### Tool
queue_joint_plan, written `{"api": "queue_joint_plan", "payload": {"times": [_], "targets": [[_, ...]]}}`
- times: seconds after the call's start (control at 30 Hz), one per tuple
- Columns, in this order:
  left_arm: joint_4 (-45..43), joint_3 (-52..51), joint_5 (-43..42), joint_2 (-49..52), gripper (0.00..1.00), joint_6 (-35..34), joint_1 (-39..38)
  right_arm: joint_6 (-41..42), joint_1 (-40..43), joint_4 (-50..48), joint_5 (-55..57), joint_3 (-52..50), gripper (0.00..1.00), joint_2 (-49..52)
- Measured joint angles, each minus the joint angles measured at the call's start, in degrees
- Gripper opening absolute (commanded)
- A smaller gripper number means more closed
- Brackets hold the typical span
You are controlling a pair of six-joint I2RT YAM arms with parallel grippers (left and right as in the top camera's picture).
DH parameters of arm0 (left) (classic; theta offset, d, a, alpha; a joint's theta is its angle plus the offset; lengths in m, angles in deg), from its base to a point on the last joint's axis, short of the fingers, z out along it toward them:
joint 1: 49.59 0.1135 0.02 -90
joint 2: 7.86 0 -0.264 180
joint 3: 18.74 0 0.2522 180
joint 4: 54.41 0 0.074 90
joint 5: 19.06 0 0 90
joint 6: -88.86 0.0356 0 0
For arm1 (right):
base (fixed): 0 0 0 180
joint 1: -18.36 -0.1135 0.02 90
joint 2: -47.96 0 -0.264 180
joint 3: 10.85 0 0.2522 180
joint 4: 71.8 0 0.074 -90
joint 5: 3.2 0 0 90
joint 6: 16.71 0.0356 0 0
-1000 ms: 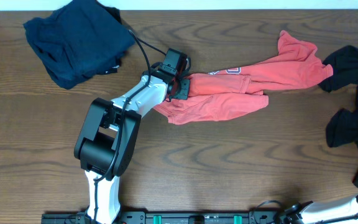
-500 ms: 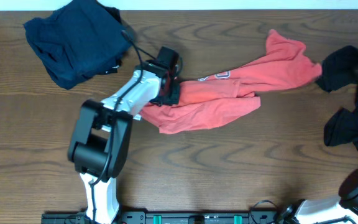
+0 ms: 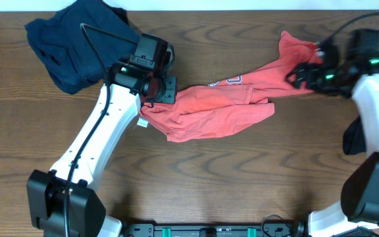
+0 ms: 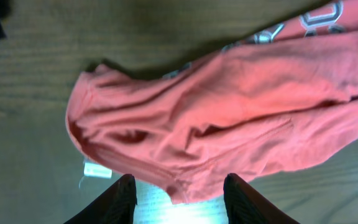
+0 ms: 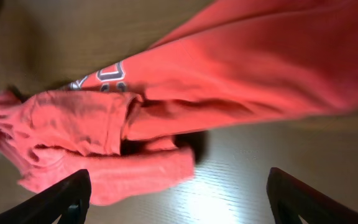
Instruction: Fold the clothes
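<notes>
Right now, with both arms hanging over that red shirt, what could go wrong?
1. The red shirt lies bunched and twisted, not flat; folding it like this would likely lock in creases.
2. The left gripper is open over a doubled-up hem, so closing may pinch several layers at once.
3. The left arm's cable loops over the navy shirt and might snag it.

My left claw (image 3: pixel 162 89) has let go of the red shirt (image 3: pixel 209 108) and lifted clear, fingers now apart above its bunched left end. The shirt has slid to the left. My right claw (image 3: pixel 299 72) has swung in, spread wide over the shirt's far end.
</notes>
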Motion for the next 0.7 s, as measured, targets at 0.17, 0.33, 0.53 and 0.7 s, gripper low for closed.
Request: {"api": "queue_joint_plan", "payload": {"times": [0.17, 0.33, 0.53, 0.7], "targets": [[2.43, 0.00, 0.00, 0.31, 0.48, 0.00, 0.00, 0.20, -8.09, -8.50, 2.67, -8.11, 0.85, 0.00], [3.52, 0.00, 0.00, 0.31, 0.48, 1.20, 0.00, 1.18, -12.26, -13.53, 8.31, -13.16, 0.79, 0.00], [3.61, -0.98, 0.00, 0.31, 0.48, 4.92, 0.00, 1.88, -12.31, -16.81, 12.00, -15.54, 0.72, 1.46], [3.78, -3.58, 0.02, 0.31, 0.48, 6.40, 0.00, 2.14, -12.31, -17.79, 12.92, -16.81, 0.55, 4.42]]}}
